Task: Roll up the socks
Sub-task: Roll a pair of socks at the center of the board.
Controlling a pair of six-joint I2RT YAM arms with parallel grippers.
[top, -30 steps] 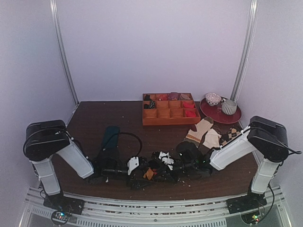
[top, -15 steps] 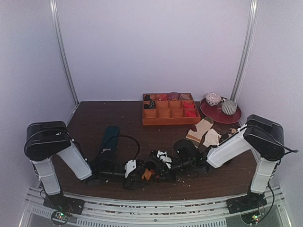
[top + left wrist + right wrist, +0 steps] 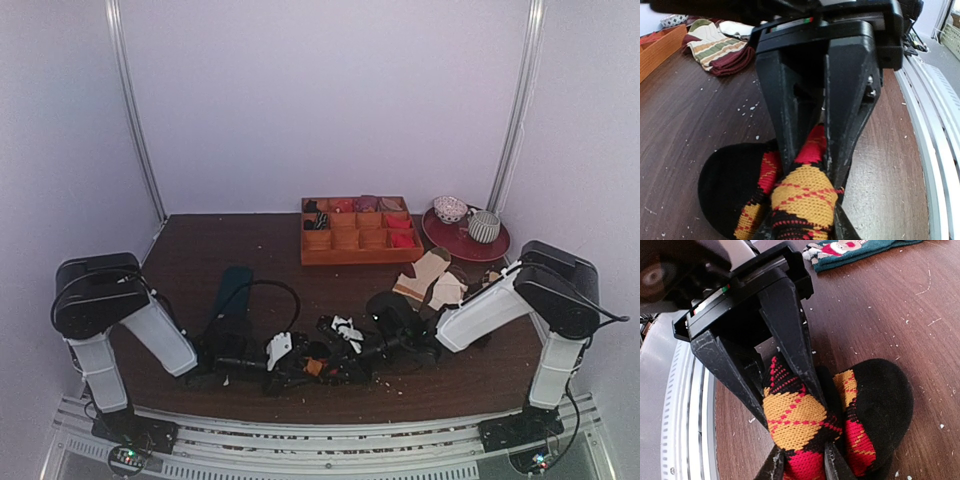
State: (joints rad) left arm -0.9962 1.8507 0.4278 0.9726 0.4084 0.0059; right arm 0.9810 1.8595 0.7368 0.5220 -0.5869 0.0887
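The socks [image 3: 318,366] are black knit with red and orange diamonds, bunched near the table's front edge between both grippers. My left gripper [image 3: 290,358] comes in from the left. In the left wrist view its fingers [image 3: 790,145] pinch an orange and red fold of the socks [image 3: 802,200], and a black toe part lies flat to the left. My right gripper [image 3: 352,350] comes in from the right. Its fingers [image 3: 795,355] squeeze another orange diamond fold of the socks [image 3: 795,422], with a black rounded end beside it on the wood.
A wooden compartment tray [image 3: 360,240] stands at the back. A red plate [image 3: 462,243] with a cup and bowl is at the back right. Brown-and-beige socks [image 3: 432,282] lie by the right arm, a dark teal sock [image 3: 232,292] by the left. A metal rail [image 3: 935,150] runs along the front edge.
My left gripper has closed onto the sock fold. The right arm pulled its end of the socks slightly back and left, bunching them tighter.
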